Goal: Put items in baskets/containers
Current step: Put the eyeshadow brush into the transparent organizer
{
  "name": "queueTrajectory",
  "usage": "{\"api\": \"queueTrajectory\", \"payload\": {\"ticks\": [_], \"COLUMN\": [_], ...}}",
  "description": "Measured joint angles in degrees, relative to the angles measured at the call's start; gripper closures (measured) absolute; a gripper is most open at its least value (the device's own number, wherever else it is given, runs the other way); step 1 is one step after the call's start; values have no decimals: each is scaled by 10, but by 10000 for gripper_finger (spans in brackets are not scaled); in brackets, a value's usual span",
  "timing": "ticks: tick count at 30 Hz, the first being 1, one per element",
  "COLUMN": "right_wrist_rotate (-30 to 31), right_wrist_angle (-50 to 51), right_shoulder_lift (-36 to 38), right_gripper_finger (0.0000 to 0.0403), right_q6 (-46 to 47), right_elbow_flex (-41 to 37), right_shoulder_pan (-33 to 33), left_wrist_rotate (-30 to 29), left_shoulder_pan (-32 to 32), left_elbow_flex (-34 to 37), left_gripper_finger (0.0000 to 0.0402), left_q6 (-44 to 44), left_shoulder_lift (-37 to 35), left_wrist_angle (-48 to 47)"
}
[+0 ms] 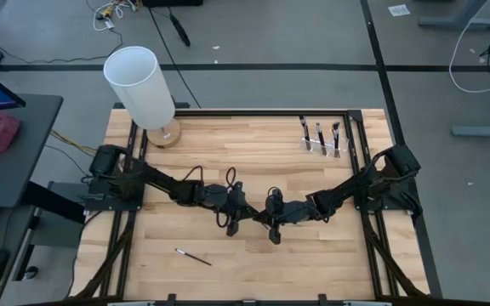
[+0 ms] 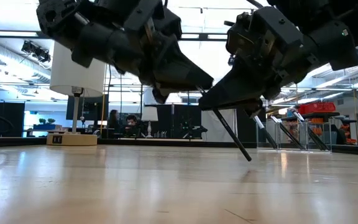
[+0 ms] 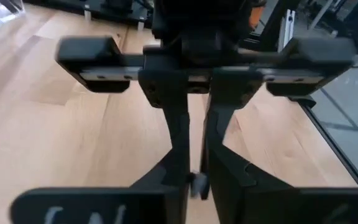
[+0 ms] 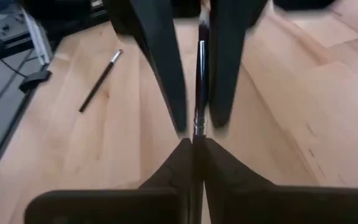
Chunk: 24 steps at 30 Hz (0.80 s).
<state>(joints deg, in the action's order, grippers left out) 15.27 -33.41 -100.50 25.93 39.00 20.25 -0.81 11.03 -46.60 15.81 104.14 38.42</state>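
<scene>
Makeup brushes: three already stand in the clear holder (image 1: 321, 143), well away from both grippers. One brush (image 4: 199, 81) hangs between the two grippers above mid-table; the right gripper (image 4: 192, 142) is clamped on it, while the left gripper (image 3: 192, 180) has its fingers only slightly apart around it. Another brush (image 1: 193, 257) lies on the table near the left gripper, so two remain.
</scene>
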Motion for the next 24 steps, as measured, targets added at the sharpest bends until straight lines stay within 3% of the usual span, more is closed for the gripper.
{"api": "queueTrajectory", "payload": {"ticks": [4,8,13,19,24], "right_wrist_rotate": [31,100,213,338,354], "right_wrist_angle": [12,54,220,318,305], "right_shoulder_lift": [9,48,161,350,491], "right_gripper_finger": [393,393,393,393,393], "right_q6": [-2,-12,-27,-73,-86], "right_elbow_flex": [0,-1,-1,-71,-154], "right_shoulder_pan": [0,-4,-19,-78,-203], "left_wrist_rotate": [-8,-70,-159,-209,-255], "left_shoulder_pan": [0,0,4,30,52], "left_elbow_flex": [2,1,1,1,2], "left_gripper_finger": [305,257,212,194,193], "left_q6": [-33,-59,-49,-26,-14], "left_shoulder_lift": [-56,-122,-173,-154,-122], "left_wrist_angle": [-72,-191,-335,-357,-323]}}
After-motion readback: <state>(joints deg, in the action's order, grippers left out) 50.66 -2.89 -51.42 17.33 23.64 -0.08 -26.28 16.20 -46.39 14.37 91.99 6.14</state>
